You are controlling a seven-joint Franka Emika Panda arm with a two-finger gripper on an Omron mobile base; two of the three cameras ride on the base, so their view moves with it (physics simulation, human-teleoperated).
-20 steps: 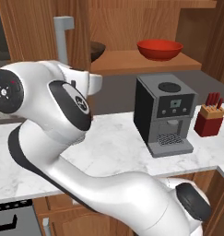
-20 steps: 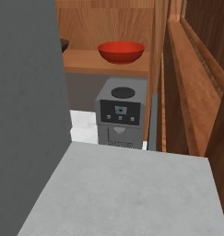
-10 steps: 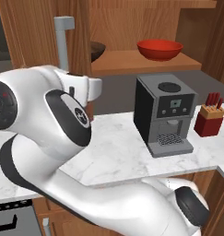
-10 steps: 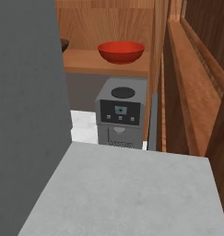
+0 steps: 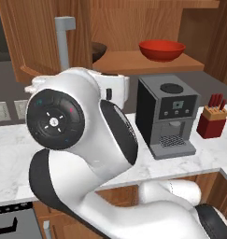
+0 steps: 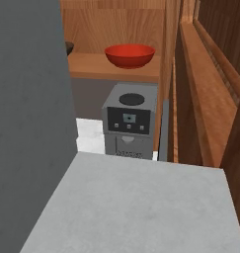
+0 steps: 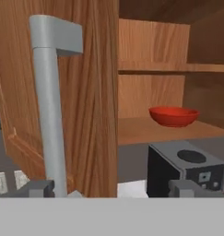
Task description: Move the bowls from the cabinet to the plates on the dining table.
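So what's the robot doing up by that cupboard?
It is reaching for the handle of the cabinet door. The door is swung open, and the tool sits open right beside the grey handle, holding nothing. The red bowl waits on the shelf above the coffee machine. A dark bowl peeks out behind the door. No bowl has been picked up yet.

Red bowl (image 5: 161,49) on cabinet (image 5: 133,63) shelf, above coffee machine (image 5: 167,115).
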